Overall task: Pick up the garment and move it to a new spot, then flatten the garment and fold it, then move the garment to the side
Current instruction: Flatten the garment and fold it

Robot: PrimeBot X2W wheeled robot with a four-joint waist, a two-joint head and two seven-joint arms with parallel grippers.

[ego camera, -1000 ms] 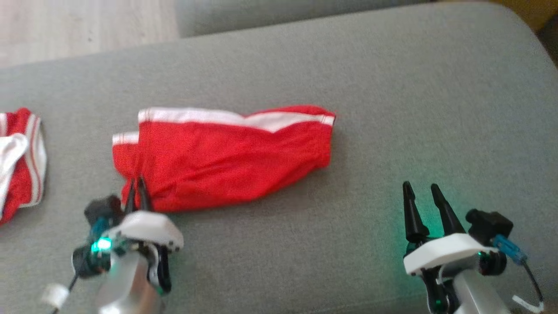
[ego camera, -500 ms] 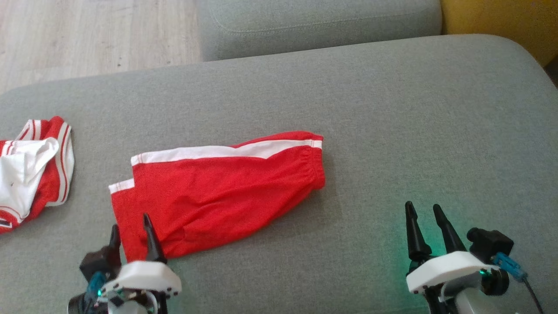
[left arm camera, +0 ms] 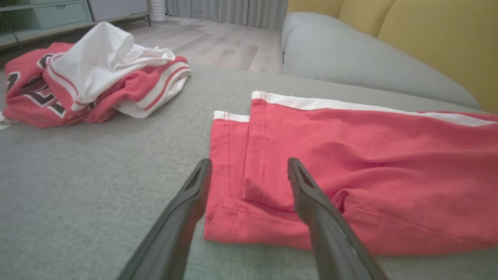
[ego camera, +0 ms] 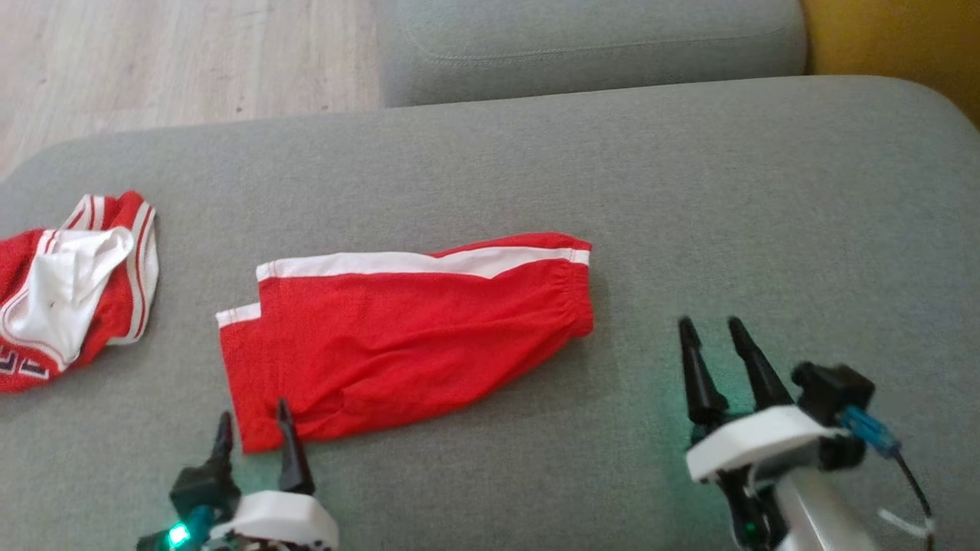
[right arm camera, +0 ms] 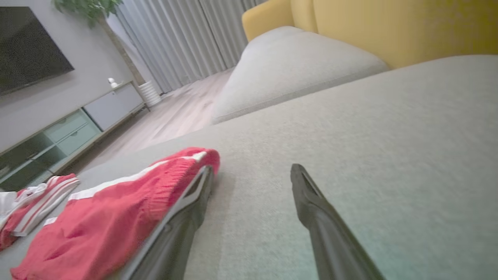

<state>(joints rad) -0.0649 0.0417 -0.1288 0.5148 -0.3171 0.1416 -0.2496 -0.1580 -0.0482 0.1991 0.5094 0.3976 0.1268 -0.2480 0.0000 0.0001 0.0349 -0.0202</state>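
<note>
The garment point(ego camera: 406, 337), red shorts with a white side stripe, lies folded lengthwise and flat on the grey sofa cushion point(ego camera: 689, 191). It also shows in the left wrist view point(left arm camera: 350, 163) and the right wrist view point(right arm camera: 101, 217). My left gripper point(ego camera: 254, 427) stands open at the shorts' near left corner, its fingers point(left arm camera: 311, 194) straddling the hem and holding nothing. My right gripper point(ego camera: 712, 344) is open over bare cushion, to the right of the waistband end, apart from the cloth.
A crumpled red and white jersey point(ego camera: 69, 291) lies at the cushion's left edge, also in the left wrist view point(left arm camera: 89, 85). A second grey cushion point(ego camera: 589, 38) and wooden floor point(ego camera: 153, 53) lie beyond. Yellow sofa back point(right arm camera: 389, 27) rises on the right.
My left gripper has opened, let go of the shorts' near left corner and drawn back toward me. The head camera has shifted. The right gripper stays open.
</note>
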